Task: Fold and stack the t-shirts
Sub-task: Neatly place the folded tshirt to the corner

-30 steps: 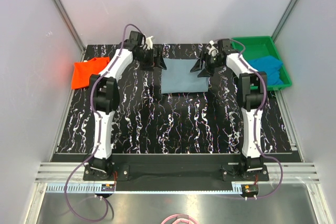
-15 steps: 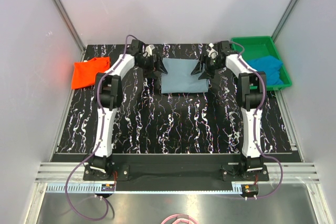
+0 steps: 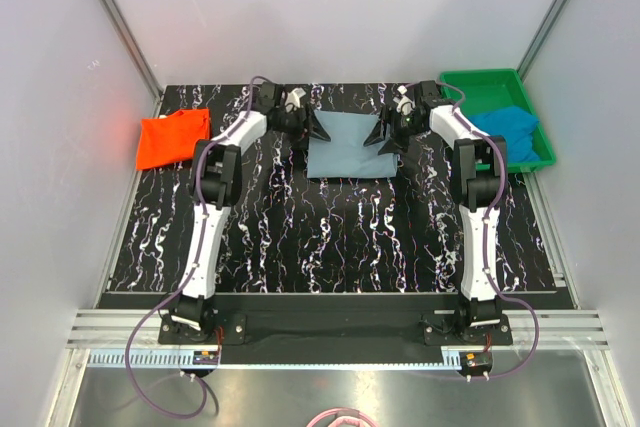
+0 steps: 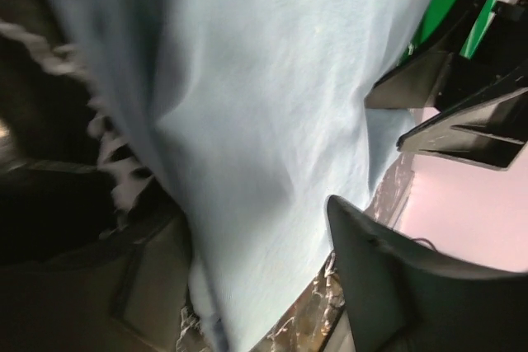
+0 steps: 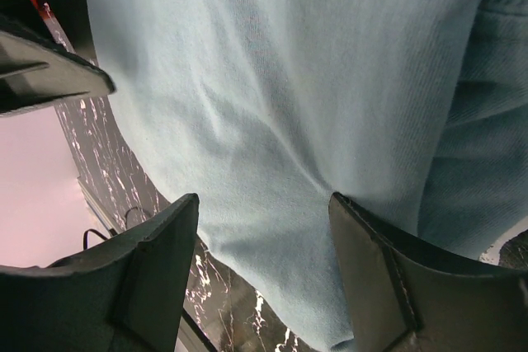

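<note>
The grey-blue t-shirt (image 3: 350, 145) lies folded into a rectangle at the far middle of the table. My left gripper (image 3: 318, 131) is open at its left edge, jaws spread over the cloth (image 4: 264, 121). My right gripper (image 3: 380, 135) is open at its right edge, jaws spread over the cloth (image 5: 289, 80). Neither holds anything. The orange-red t-shirt (image 3: 170, 137) lies at the far left. The bright blue t-shirt (image 3: 510, 132) lies in the green tray (image 3: 490, 82) at the far right.
The table top (image 3: 330, 237) is black with white marbling. Grey walls close in on the left, right and back. The right gripper's fingers (image 4: 462, 47) show in the left wrist view, across the shirt.
My left gripper has moved right, from beside the shirt's left edge onto it. My right gripper has stayed at the right edge. The shirts have not moved.
</note>
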Available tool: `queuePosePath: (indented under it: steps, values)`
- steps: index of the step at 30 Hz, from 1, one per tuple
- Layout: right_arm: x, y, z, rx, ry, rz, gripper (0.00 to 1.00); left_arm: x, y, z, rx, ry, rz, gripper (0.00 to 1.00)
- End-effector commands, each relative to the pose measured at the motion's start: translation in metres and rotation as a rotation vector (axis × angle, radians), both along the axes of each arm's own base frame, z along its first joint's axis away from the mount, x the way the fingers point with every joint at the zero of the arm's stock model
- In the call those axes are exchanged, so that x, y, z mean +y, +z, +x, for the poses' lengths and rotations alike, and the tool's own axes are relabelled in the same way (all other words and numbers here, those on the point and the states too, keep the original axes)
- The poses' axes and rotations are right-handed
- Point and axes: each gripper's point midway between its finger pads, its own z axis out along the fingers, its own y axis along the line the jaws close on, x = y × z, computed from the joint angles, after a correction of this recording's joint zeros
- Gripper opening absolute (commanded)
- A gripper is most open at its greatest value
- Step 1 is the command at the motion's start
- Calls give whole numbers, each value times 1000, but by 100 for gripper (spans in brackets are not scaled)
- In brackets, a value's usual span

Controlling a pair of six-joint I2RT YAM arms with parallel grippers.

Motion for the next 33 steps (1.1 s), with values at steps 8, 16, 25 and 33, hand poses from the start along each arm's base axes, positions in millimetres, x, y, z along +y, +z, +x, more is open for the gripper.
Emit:
queuePosePath:
  steps: [8,16,25,33]
  values:
    - [-7,-8,-5,21,-6,-45,73,-29,-4,-12,20,-42,-44,21]
    - [-11,59,3,-130,19,-45,71,18,38,2,-153,-7,129,0]
    - [-31,140,-3,-263,-25,10,72,114,88,-9,-272,43,390,0]
    - [-40,148,-18,-251,-47,26,72,203,128,-21,-332,158,559,0]
